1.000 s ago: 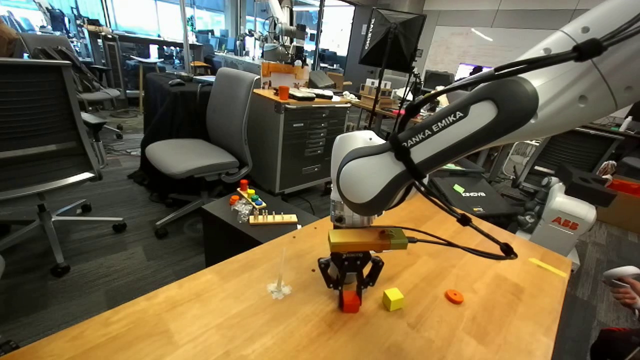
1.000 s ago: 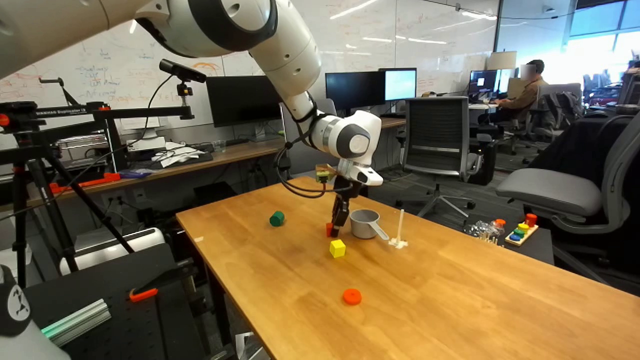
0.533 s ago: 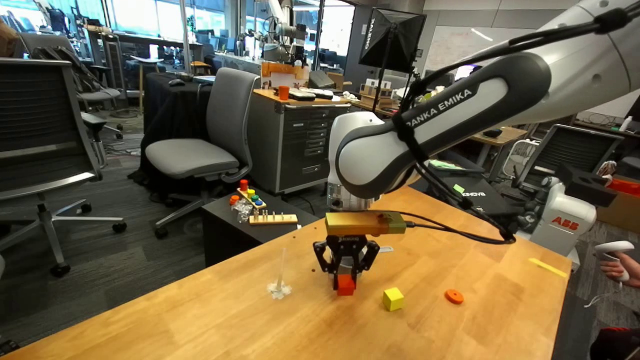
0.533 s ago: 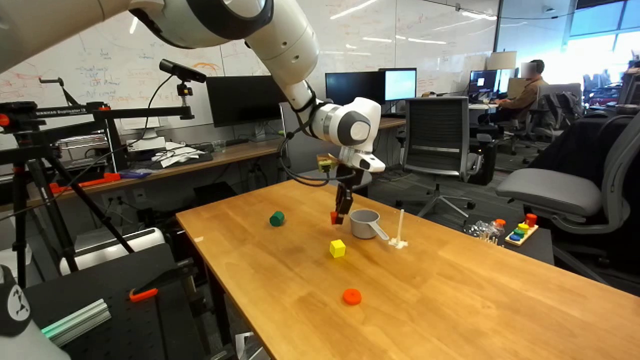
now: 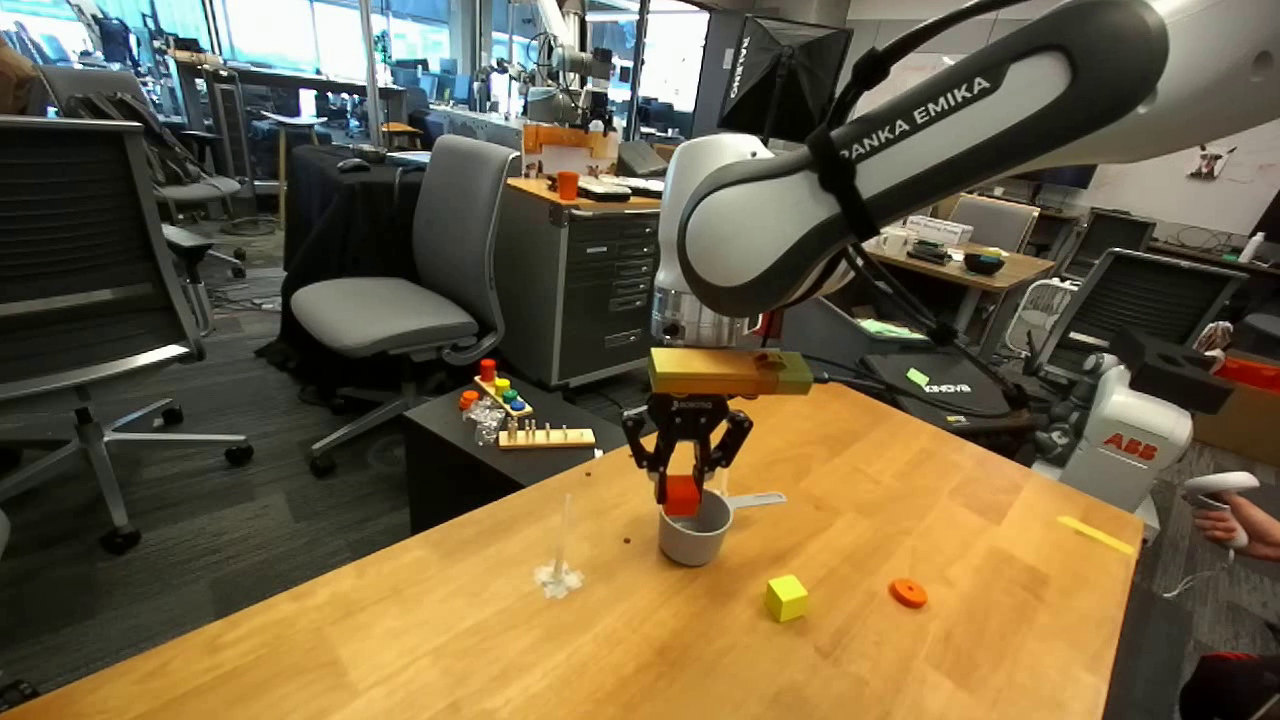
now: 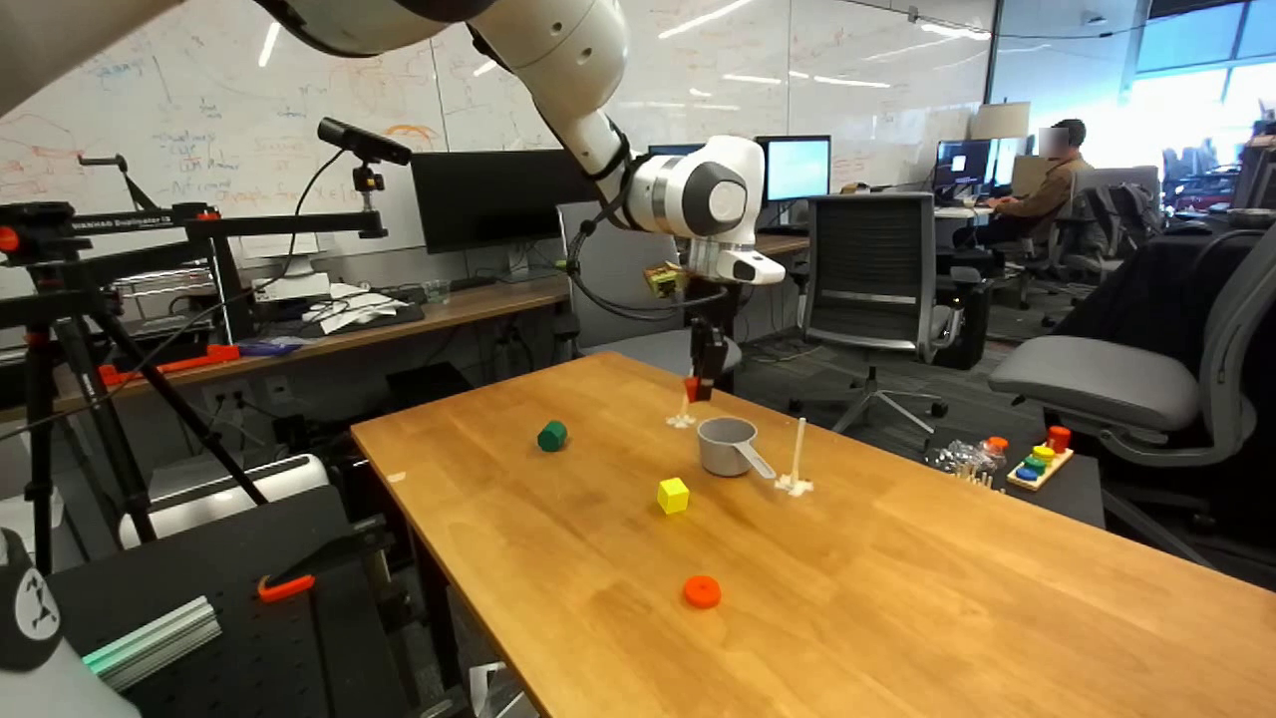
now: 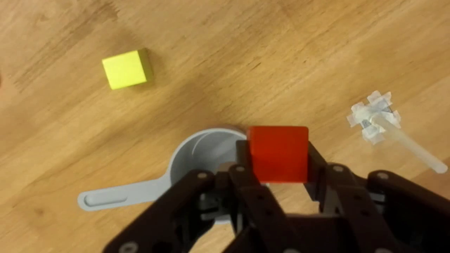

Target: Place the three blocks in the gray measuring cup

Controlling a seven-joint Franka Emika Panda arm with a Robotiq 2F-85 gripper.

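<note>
Red cube [image 7: 279, 154] hangs in the 2-fingered pincer [image 5: 681, 494] near the gray cup [image 5: 690, 548].

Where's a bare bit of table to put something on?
In an exterior view, the table has bare wood between the green piece and orange disc, and right of that disc. It's crowded around the gray measuring cup: two pale sticks, the yellow cube and, hanging close, the gripper holding the red cube.
</note>
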